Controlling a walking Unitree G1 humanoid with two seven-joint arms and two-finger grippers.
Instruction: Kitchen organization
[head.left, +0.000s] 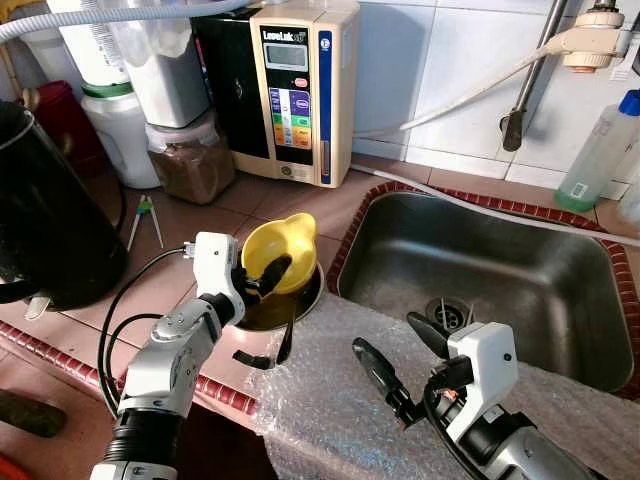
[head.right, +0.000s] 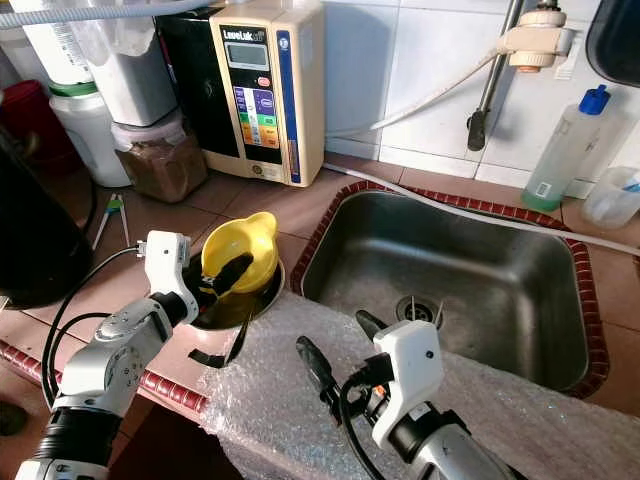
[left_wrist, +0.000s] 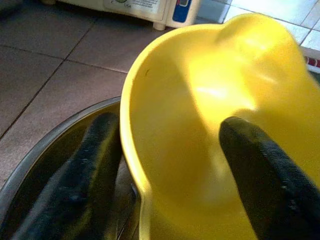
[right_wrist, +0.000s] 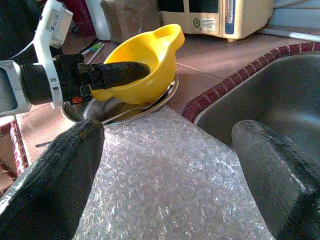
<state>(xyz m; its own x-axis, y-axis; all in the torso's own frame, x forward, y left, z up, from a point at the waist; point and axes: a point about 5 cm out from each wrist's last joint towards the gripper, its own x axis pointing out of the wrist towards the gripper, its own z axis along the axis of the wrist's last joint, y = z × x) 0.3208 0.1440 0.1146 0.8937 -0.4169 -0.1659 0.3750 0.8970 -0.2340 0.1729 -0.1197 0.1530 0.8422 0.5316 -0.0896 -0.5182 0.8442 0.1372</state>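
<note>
- The left gripper (head.left: 262, 277) has its fingers open across the wall of a yellow funnel (head.left: 281, 250), one inside, one outside, the funnel resting in a steel bowl (head.left: 300, 305) on the tiled worktop (head.left: 300, 205), beside the sink (head.left: 480, 270).
- The right gripper (head.left: 400, 355) hovers over bubble wrap (head.left: 340, 400), fingers apart, apparently waiting.

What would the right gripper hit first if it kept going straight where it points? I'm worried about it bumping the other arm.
Probably the yellow funnel resting in the metal bowl, with the left gripper's open fingers around its wall. The right gripper is open; depth is uncertain.
</note>
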